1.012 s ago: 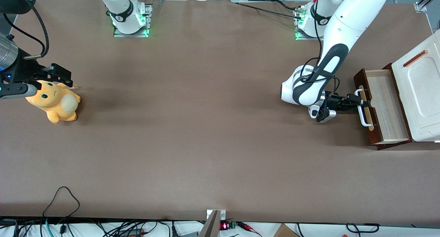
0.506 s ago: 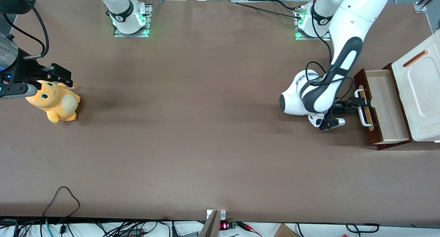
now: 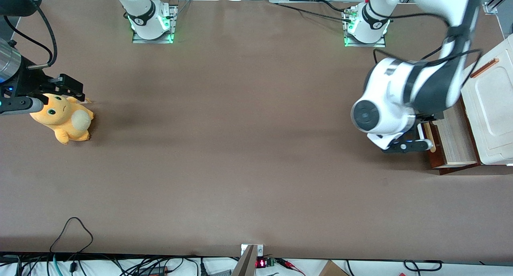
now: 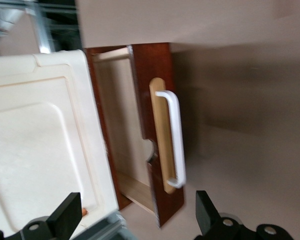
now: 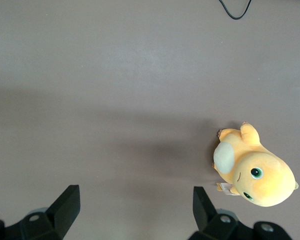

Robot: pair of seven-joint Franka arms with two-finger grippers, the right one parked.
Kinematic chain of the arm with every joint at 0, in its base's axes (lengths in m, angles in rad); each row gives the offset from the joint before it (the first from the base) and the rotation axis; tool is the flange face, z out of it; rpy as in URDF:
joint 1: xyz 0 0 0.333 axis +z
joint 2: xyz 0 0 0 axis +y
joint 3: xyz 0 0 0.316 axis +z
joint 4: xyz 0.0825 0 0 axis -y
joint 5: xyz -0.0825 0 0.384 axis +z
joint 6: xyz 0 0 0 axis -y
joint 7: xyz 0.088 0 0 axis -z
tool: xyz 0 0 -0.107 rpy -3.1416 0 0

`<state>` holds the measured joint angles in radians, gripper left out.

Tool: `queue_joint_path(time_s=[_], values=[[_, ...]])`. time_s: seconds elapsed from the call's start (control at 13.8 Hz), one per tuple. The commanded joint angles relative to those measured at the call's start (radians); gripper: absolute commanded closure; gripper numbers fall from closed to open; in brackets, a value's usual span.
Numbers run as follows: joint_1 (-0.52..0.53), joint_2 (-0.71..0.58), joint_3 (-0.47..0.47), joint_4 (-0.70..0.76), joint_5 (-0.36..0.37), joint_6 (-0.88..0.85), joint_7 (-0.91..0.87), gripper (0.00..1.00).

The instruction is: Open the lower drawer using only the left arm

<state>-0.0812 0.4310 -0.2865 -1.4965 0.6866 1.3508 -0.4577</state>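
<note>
The lower drawer [image 3: 453, 138] sits at the working arm's end of the table, at about 3 o'clock from the table's middle in the front view, and it is already pulled well out of the white cabinet [image 3: 491, 107]: the wrist view shows its pale tray [image 4: 117, 125] exposed between the cabinet top and the dark reddish-brown front [image 4: 157, 125], with the white bar handle [image 4: 174, 137] free and nothing gripping it. I judge the opening done, or nearly so; what is left is at most a further pull and getting the arm clear. The gripper [image 4: 135, 222] of the left arm [image 3: 404, 99] hangs above the drawer front, looking down on it, its jaws spread wide apart and holding nothing. For room: bare brown table [image 3: 240, 148] runs from the drawer front toward 9 o'clock in the front view, so a retreat that way meets nothing, while the cabinet edge lies close at 9 o'clock in the wrist view. An orange plush toy [image 3: 64, 117] lies at the parked arm's end, well apart from all this
</note>
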Motion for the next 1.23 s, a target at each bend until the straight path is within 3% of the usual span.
queue_joint_path(time_s=[0.0,0.14,0.36,0.65,1.16], values=[[0.020,-0.053,0.047,0.062,-0.210,0.004,0.085,0.00],[0.041,-0.113,0.105,0.097,-0.422,0.048,0.152,0.00],[0.057,-0.204,0.300,0.090,-0.692,0.089,0.395,0.00],[0.054,-0.360,0.356,-0.055,-0.720,0.154,0.456,0.00],[0.028,-0.428,0.371,-0.148,-0.716,0.214,0.498,0.00]])
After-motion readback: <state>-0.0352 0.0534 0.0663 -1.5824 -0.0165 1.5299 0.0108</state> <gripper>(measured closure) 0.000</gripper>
